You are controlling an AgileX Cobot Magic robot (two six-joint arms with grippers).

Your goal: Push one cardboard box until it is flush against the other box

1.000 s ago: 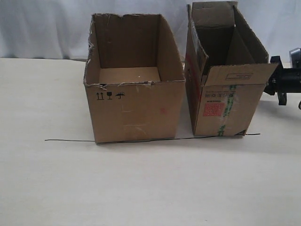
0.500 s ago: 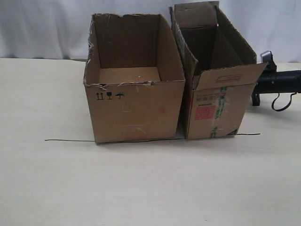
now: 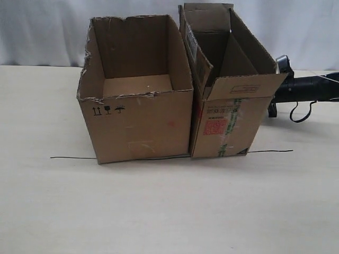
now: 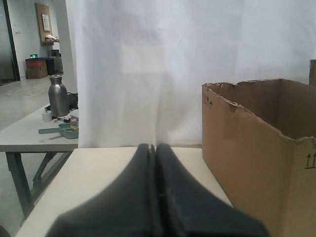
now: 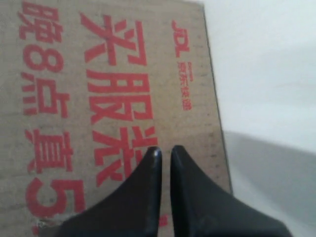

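The narrower cardboard box (image 3: 225,124), with a red sticker, green-printed tape and upright flaps, stands right of the other box (image 3: 137,124), the wider plain carton with a torn rim. Their facing sides touch along the front corner. My right arm (image 3: 304,89) reaches in from the right to the narrower box's right side. In the right wrist view my right gripper (image 5: 165,149) is shut, its tips against the red lettering on that carton wall (image 5: 98,98). My left gripper (image 4: 154,146) is shut and empty, off to the side of the plain carton (image 4: 256,148).
A thin black line (image 3: 69,157) runs across the pale table under both boxes' front edges. A white curtain hangs behind. The left wrist view shows a side table beyond the curtain with a metal bottle (image 4: 58,96).
The narrower box slid left until it met the plain box, and then both shifted left together. The right arm followed, pushing from the right.
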